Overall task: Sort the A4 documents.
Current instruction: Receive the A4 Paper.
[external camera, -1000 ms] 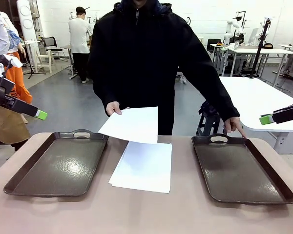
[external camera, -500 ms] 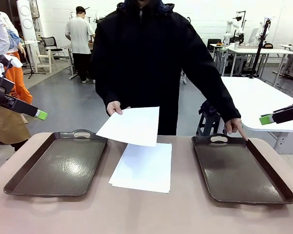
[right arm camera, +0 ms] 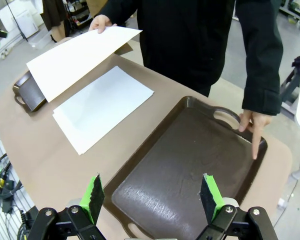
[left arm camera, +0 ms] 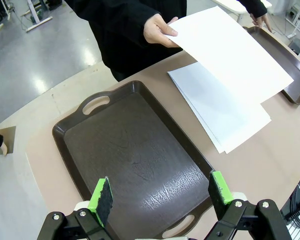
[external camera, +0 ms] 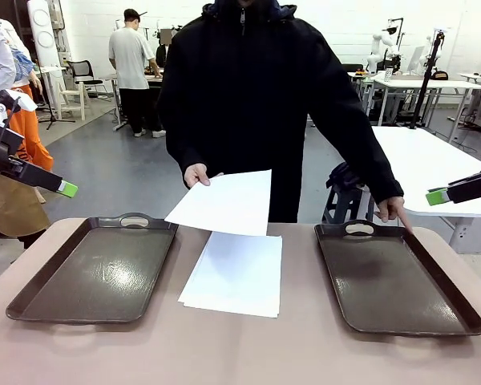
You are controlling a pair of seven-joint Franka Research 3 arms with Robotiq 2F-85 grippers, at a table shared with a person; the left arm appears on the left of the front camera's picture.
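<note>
A stack (external camera: 236, 277) of A4 sheets lies flat on the surface (external camera: 240, 353) between the left tray (external camera: 104, 269) and the right tray (external camera: 393, 281), touching neither. One sheet (external camera: 223, 202) is held above the stack's far edge by a person's hand (external camera: 196, 174); the other hand (external camera: 393, 211) points at the right tray's far rim. The left fingers (left arm camera: 102, 199) hover spread wide over the left tray, the right fingers (right arm camera: 93, 196) likewise over the right tray; both hold nothing.

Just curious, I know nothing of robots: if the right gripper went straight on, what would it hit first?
Probably the dark tray ahead of the right gripper, judging by its wrist view; depth is unclear.
</note>
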